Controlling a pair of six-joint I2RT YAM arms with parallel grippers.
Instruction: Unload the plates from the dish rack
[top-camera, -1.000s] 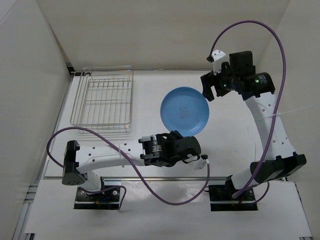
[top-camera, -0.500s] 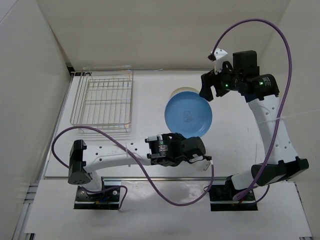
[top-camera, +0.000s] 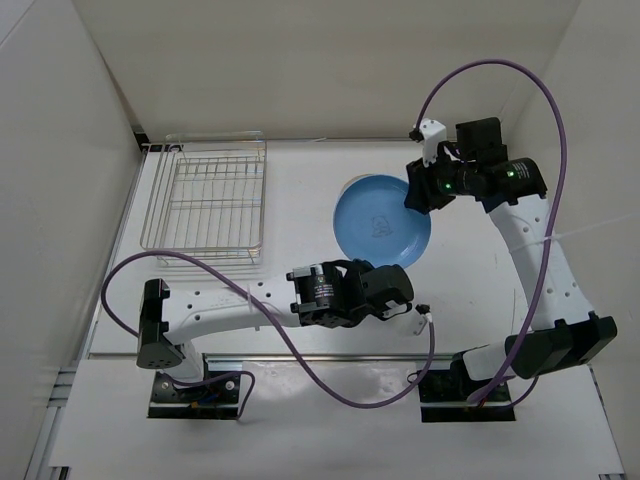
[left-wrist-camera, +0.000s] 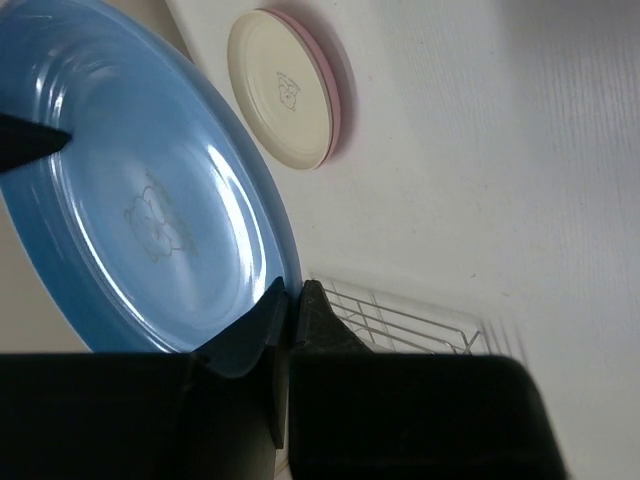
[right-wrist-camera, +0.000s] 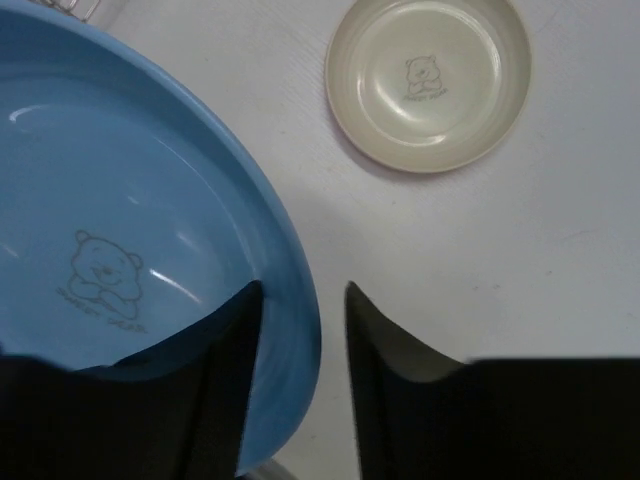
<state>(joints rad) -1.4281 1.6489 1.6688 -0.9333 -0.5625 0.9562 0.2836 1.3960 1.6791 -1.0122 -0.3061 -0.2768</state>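
I look over a white table (top-camera: 290, 190), flat and matte. White walls stand around it: one at the back (top-camera: 320, 70), one on my left (top-camera: 60, 200), one on my right (top-camera: 600, 120). Along the near edge runs a metal rail (top-camera: 450, 353), and nearer to me lies a white board (top-camera: 330, 430).

Round light blue plate (top-camera: 382, 220) hides most of round cream-white plate (top-camera: 352, 185) from above; only crescent shows. Round pink plate (left-wrist-camera: 334, 90) beneath cream one: thin rim sliver in left wrist view. Both my wrist views cut blue plate at frame edge. Silver wire dish rack (left-wrist-camera: 400, 318): one corner shows past my left gripper (left-wrist-camera: 290, 297). Blue plate's centre mark too small to read from above.
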